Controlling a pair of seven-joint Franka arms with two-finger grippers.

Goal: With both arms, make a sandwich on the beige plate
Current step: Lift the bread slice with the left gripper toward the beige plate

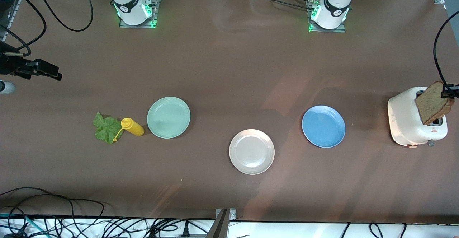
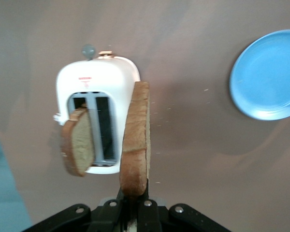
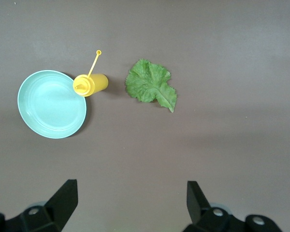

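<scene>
Now my left gripper (image 2: 134, 200) hangs over the white toaster (image 1: 412, 123), its fingers pinched on a slice of brown toast (image 2: 135, 140). A second slice (image 2: 78, 142) leans out of a toaster slot. My right gripper (image 3: 130, 198) waits above the counter (image 1: 222, 69) with fingers spread wide, empty. The beige plate (image 1: 251, 152) sits bare, the lettuce leaf (image 1: 106, 127) beside the yellow bottle (image 1: 132, 126).

The left hand (image 1: 448, 91) pinches a toast slice (image 1: 434, 103) over the white toaster (image 1: 408, 123); the beige plate (image 1: 251, 152) lies at the blue plate's (image 1: 323, 126) eight o'clock.
</scene>
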